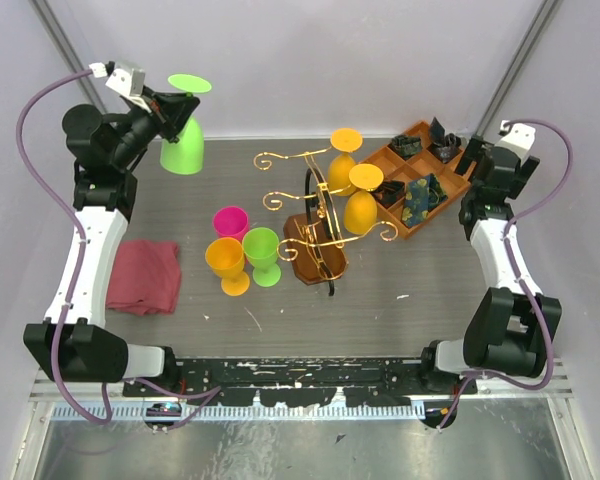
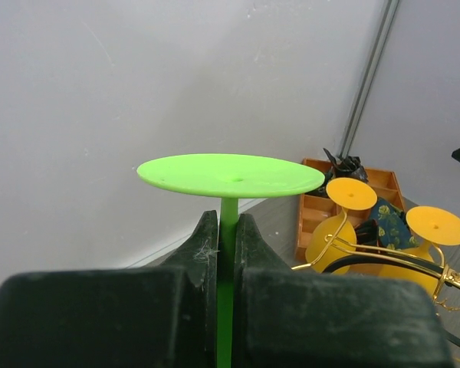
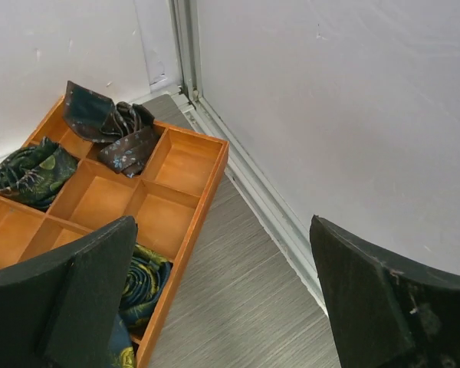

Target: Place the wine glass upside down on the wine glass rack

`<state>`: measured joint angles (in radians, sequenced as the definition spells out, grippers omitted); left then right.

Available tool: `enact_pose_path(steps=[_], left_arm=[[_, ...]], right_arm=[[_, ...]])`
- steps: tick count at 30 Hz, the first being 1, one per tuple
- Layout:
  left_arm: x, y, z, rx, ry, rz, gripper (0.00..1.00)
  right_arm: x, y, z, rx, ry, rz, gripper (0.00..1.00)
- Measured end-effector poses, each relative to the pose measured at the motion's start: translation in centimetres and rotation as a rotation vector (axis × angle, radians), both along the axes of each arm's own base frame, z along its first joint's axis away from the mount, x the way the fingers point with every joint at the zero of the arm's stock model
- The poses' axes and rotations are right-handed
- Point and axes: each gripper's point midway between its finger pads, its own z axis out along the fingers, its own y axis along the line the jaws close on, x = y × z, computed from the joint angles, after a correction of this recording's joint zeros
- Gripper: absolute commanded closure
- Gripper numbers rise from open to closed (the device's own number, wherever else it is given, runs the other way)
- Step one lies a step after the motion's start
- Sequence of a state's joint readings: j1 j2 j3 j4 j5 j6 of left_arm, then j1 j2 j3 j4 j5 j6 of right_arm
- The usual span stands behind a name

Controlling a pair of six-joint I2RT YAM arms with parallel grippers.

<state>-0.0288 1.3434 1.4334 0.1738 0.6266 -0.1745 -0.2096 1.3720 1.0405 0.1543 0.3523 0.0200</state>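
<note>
A red cloth lies at eight o'clock on the table. The rack stands mid-table with two orange glasses hanging on it. At two o'clock the right gripper gapes wide above a tray. At ten o'clock the left gripper pinches the stem of the inverted green wine glass, well apart from the rack.

Table: cloth, glasses, rack, tray

Wine glass bowl behind jaws
</note>
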Motion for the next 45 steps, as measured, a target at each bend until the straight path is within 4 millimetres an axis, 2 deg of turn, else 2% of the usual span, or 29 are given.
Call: enact_pose_path(steps=[2, 4, 10, 14, 17, 23, 27, 30, 35, 43, 45], left_arm=[[0.0, 0.0, -0.2, -0.004, 0.004, -0.001, 1.00], [-0.1, 0.0, -0.7, -0.008, 0.012, -0.002, 1.00], [0.4, 0.0, -3.6, -0.030, 0.059, -0.004, 1.00], [1.1, 0.9, -5.8, -0.067, 0.071, 0.022, 1.00], [2.0, 2.2, -7.1, -0.115, 0.066, 0.060, 1.00], [5.1, 5.1, -8.9, -0.236, 0.022, 0.136, 1.00], [6.5, 5.6, -11.9, -0.301, 0.055, 0.148, 1.00], [6.8, 5.5, -13.5, -0.320, 0.064, 0.141, 1.00], [6.2, 4.5, -15.3, -0.323, 0.008, 0.127, 1.00], [5.2, -2.2, -19.4, -0.217, -0.022, -0.023, 1.00], [4.6, -3.5, -19.9, -0.188, -0.034, -0.048, 1.00]], right_arm=[[-0.1, 0.1, -0.4, 0.011, 0.003, 0.000, 0.00], [-0.1, 0.2, 0.0, 0.012, -0.013, 0.004, 0.00], [-0.8, 0.5, 2.7, -0.002, -0.084, 0.015, 0.00], [-1.6, 0.7, 4.5, -0.013, -0.126, 0.020, 0.00], [-2.1, 0.9, 5.7, -0.021, -0.151, 0.025, 0.00], [-2.8, 1.5, 7.5, -0.030, -0.195, 0.049, 0.00], [-3.1, 1.7, 8.4, -0.040, -0.213, 0.062, 0.00], [-3.2, 1.9, 9.0, -0.044, -0.225, 0.072, 0.00], [-3.3, 2.2, 9.5, -0.047, -0.235, 0.091, 0.00], [-3.3, 2.6, 9.8, -0.051, -0.240, 0.112, 0.00], [-3.4, 2.6, 9.9, -0.056, -0.241, 0.113, 0.00]])
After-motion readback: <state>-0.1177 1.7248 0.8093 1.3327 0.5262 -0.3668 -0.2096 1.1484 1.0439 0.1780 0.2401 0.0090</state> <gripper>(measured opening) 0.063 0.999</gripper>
